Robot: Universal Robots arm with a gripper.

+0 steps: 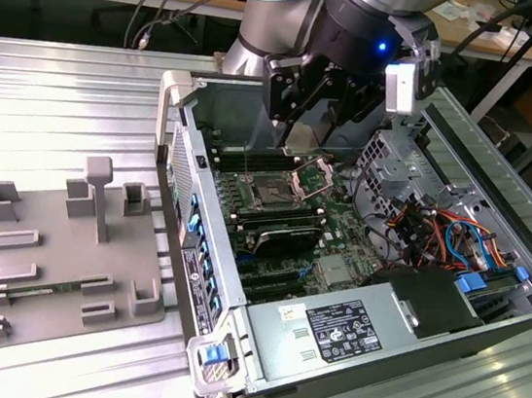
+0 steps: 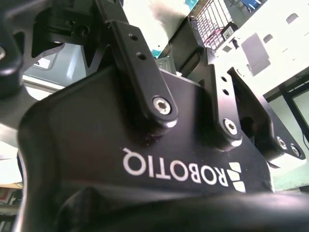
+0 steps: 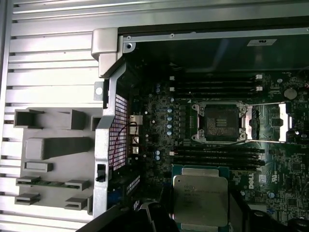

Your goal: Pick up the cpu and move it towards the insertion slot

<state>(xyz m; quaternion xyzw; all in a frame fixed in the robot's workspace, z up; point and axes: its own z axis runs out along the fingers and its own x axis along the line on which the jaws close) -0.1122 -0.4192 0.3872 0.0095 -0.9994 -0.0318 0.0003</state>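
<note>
The cpu, a flat square chip with a silvery metal top and a pale rim, sits between my dark fingers in the first wrist view. My gripper is shut on the cpu. In the exterior view my gripper hangs above the open computer case, over the far part of the green board. The insertion slot has a dark centre and a silver frame, with its hinged bracket swung open beside it. The insertion slot lies just below and in front of the gripper.
A grey plastic tray with raised blocks lies on the ribbed metal table at the exterior view's left. The case wall stands between the tray and the board. Black memory slots flank the socket. A power supply and cables fill the case's nearer side.
</note>
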